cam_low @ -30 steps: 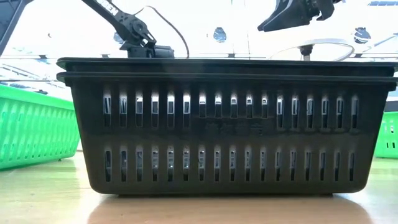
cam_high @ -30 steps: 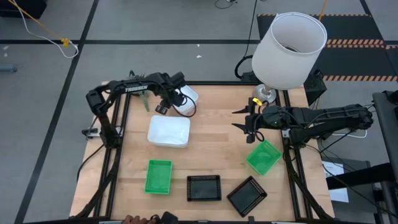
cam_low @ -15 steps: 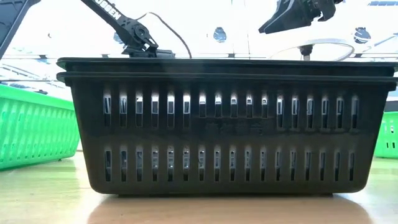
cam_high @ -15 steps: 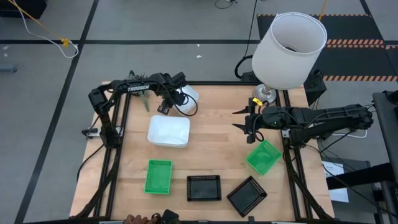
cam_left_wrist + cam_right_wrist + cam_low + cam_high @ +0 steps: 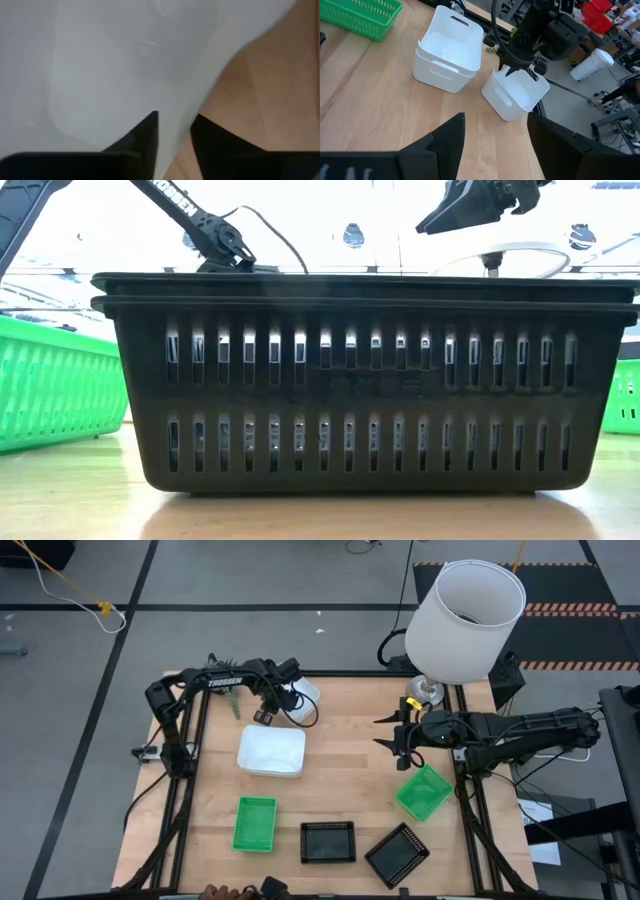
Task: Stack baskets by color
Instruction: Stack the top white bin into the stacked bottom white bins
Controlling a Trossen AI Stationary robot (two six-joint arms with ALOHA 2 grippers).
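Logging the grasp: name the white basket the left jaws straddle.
The single white basket at the table's far edge, under the left gripper; the other whites sit nested, untouched.

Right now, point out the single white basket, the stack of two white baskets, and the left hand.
Single white basket (image 5: 512, 95), right wrist view, on its side wall near the handle slot.
Stack of two white baskets (image 5: 451, 50), right wrist view, on the upper basket's floor.
Left hand (image 5: 520, 71), right wrist view, between its fingertips at the single basket's rim.
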